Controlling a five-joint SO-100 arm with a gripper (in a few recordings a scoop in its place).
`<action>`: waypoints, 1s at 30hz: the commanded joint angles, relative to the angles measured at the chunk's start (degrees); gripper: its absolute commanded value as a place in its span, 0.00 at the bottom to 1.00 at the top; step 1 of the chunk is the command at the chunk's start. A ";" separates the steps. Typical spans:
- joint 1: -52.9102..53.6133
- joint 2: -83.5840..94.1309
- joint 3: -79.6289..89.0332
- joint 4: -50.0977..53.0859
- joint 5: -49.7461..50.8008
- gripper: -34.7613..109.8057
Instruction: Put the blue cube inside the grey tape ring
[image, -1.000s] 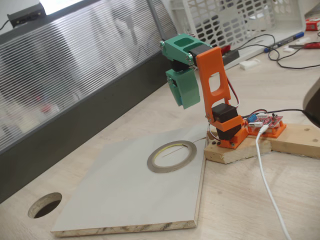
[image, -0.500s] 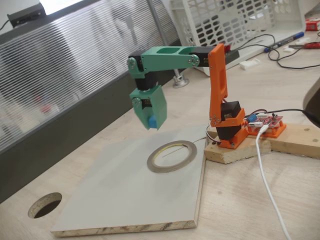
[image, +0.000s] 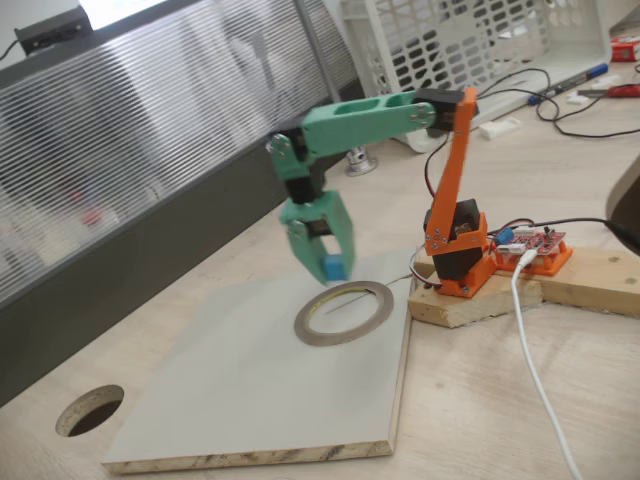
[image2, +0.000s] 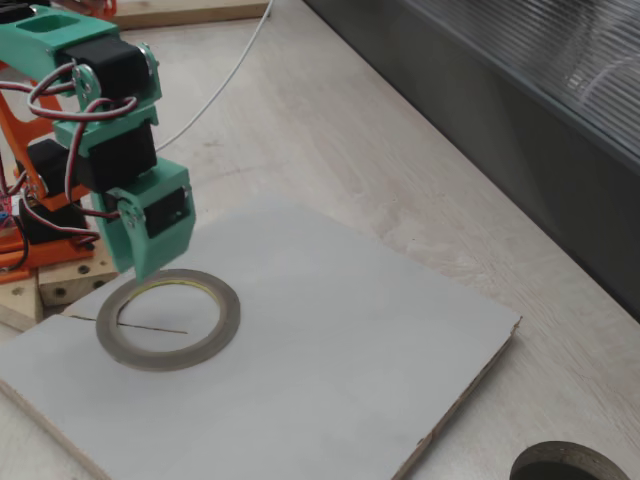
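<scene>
Green jaws of the gripper (image: 330, 262) are pinched on the blue cube (image: 334, 267), which has been swung out and lowered from its raised position half a second earlier. It is now held low over the far rim of the grey tape ring (image: 345, 313), on the pale board (image: 240, 390); release inside looks close.

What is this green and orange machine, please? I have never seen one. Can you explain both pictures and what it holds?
It is a small robot arm with an orange base and green upper parts, ending in a two-finger gripper. Both pictures come from cameras standing still, on opposite sides of the table. The gripper holds a small blue cube just above a grey tape ring, which lies flat on a pale board. In the other fixed view the gripper hides the cube. A round hole is cut in the wooden table.
</scene>
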 joint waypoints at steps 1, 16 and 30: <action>-0.79 8.61 12.22 -4.39 0.79 0.26; -0.79 9.67 19.60 -21.53 0.62 0.26; -0.18 9.67 19.60 -21.88 0.53 0.26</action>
